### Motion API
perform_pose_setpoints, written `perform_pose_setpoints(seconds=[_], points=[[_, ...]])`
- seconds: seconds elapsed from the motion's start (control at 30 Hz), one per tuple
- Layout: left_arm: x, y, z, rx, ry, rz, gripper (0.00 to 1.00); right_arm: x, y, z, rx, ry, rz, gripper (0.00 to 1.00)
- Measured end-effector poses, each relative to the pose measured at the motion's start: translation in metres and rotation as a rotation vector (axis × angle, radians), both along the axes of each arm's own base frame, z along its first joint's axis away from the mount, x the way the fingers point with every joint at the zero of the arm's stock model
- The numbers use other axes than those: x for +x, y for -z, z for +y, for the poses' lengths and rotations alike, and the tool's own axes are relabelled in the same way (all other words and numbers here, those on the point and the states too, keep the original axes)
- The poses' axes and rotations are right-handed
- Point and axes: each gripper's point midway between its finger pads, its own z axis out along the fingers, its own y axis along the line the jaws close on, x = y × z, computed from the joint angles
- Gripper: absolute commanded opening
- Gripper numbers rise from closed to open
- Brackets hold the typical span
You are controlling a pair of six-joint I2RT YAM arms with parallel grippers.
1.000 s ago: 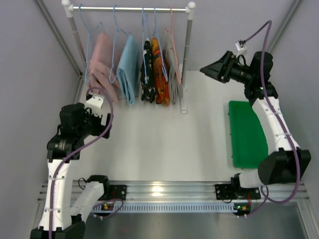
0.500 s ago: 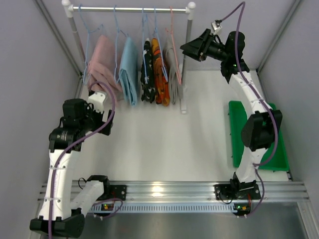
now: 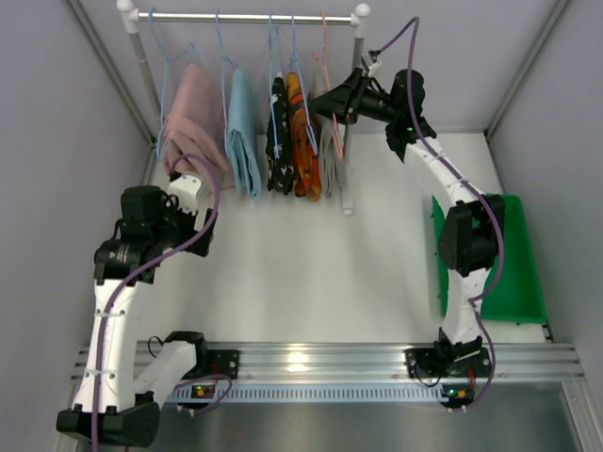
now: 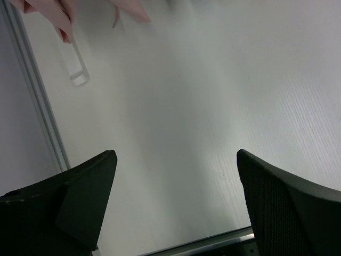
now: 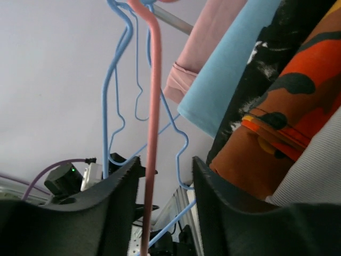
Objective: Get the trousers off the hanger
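Right end effector at the right end of the rail, as I read it from the console. The grey trousers hang folded from the pink hanger at that end of the rail. The orange-red patterned trousers hang just beside them, toward the rail's middle.

Risk, in my judgement: the pink wire, not the cloth, lies between the jaws. Closing here would seize the hanger, and a pull could lift it off the rail with the trousers on it. The blue hanger hangs close by on the rail, so a sideways pull could snag it or drag the patterned pair along.

The right jaws stand partly apart and hold nothing. I cannot tell whether either finger touches the wire. The left end effector is spread wide and empty over the table, well apart from the rail, near its left end.
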Motion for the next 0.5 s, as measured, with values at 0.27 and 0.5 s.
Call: perform_pose_setpoints(seconds=[0.27, 0.5], points=[[-0.003, 0.009, -0.001, -0.002, 0.004, 0.023, 0.99, -0.002, -0.015, -0.001, 0.051, -0.005, -0.013, 0.03], [-0.003, 0.008, 0.002, 0.006, -0.009, 0.017, 0.99, -0.001, -0.017, -0.004, 0.09, -0.014, 0.063, 0.0]])
